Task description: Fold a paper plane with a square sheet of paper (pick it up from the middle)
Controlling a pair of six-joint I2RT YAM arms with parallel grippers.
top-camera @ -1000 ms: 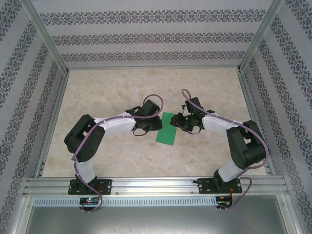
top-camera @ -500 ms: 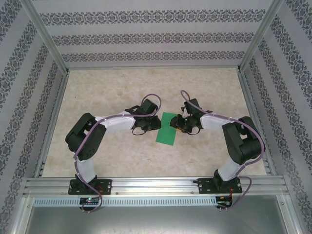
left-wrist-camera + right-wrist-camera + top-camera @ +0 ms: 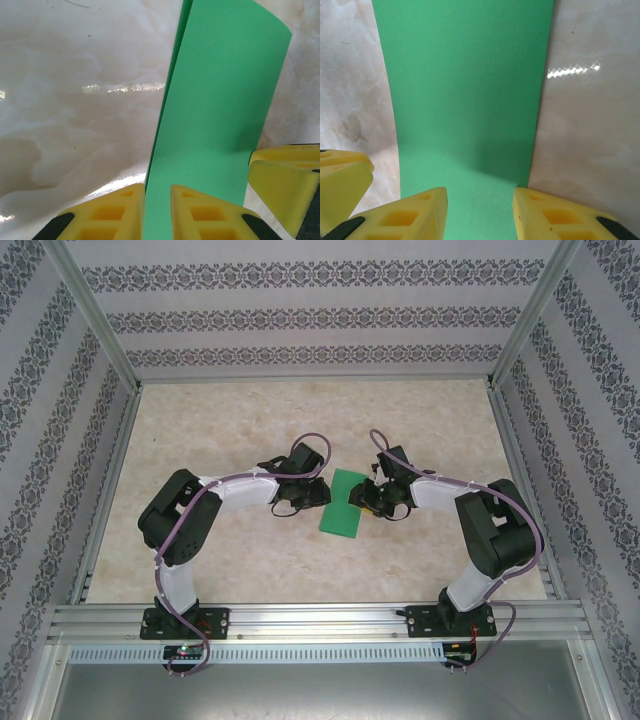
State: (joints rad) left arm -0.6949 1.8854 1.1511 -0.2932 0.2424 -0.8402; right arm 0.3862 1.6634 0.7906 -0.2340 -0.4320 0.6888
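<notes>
The square sheet of paper (image 3: 341,506) is bright green and lies folded into a narrow strip on the table between my two arms. In the left wrist view the sheet (image 3: 220,100) shows a second layer along its left edge. My left gripper (image 3: 316,496) rests at the strip's left side. Its jaws (image 3: 157,205) stand a narrow gap apart, with the paper's flat face showing between them. My right gripper (image 3: 364,498) is at the strip's right side. Its jaws (image 3: 480,210) stand open over the sheet (image 3: 470,90), pinching nothing.
The beige marbled table (image 3: 250,430) is walled by patterned panels and an aluminium frame (image 3: 320,620) at the near edge. A finger of the right gripper (image 3: 285,175) shows beside the paper in the left wrist view. A left finger (image 3: 342,175) shows in the right wrist view.
Both arms have shifted only slightly, the right gripper edging a little closer to the paper. The green strip has stayed where it was.
</notes>
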